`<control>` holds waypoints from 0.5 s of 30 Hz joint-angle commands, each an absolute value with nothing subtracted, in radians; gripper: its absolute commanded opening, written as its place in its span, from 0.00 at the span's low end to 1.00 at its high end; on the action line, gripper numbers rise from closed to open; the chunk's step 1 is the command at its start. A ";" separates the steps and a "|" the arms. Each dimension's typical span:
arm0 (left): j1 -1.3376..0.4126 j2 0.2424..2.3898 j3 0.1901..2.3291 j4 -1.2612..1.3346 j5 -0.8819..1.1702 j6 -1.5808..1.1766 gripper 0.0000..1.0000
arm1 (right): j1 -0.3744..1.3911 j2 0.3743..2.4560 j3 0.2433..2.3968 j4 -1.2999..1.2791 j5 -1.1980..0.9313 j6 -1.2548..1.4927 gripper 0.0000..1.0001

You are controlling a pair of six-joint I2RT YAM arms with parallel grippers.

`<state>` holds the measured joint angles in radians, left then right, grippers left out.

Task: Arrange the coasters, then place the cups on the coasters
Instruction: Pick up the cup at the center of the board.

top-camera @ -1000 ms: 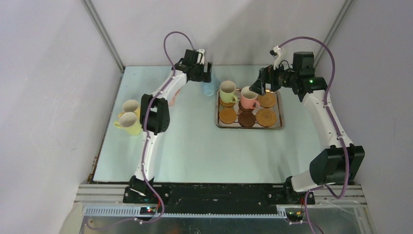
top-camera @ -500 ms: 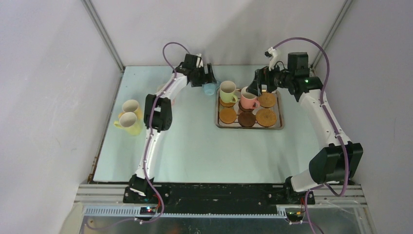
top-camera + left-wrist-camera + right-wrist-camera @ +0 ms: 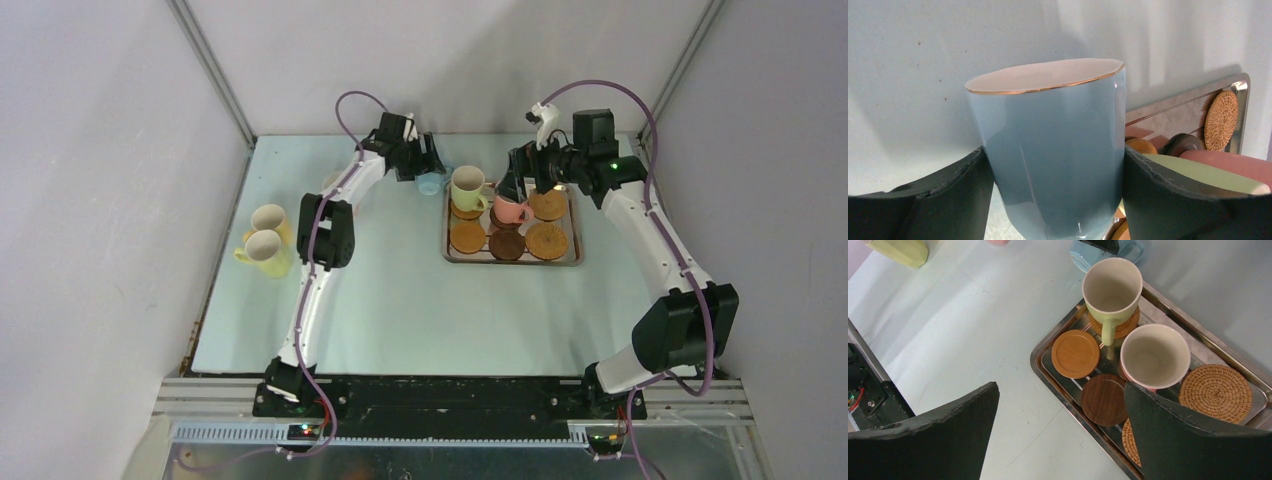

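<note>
A light blue cup (image 3: 432,183) (image 3: 1048,125) lies on its side on the table just left of the steel tray (image 3: 513,261). My left gripper (image 3: 424,166) (image 3: 1053,150) is shut on it, both fingers pressed against its sides. In the tray, a green cup (image 3: 466,187) (image 3: 1112,290) and a pink cup (image 3: 508,209) (image 3: 1154,356) each stand on a coaster. Bare coasters lie around them: a tan one (image 3: 1075,353), a dark brown one (image 3: 1104,399) and two woven ones (image 3: 1215,386). My right gripper (image 3: 516,186) (image 3: 1060,387) hangs open above the tray beside the pink cup, holding nothing.
Two yellow cups (image 3: 266,235) stand at the table's left edge. The left arm's links stretch along the left side of the table. The tray's raised rim (image 3: 1048,380) runs close to the blue cup. White walls close off the back and both sides.
My left gripper came down around the blue cup and its fingers closed against it. My right gripper moved left, from the tray's back right to over the pink cup, still open.
</note>
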<state>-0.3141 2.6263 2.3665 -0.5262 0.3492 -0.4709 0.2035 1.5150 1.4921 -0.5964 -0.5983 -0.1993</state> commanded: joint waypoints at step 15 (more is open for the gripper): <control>-0.243 2.336 2.202 -0.415 0.565 -0.441 0.55 | 0.200 1.543 1.514 -0.583 -0.636 -0.182 1.00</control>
<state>-0.2779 2.5637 2.2639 -0.5064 0.4385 -0.4591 0.2028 1.5219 1.4921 -0.5964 -0.6003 -0.2001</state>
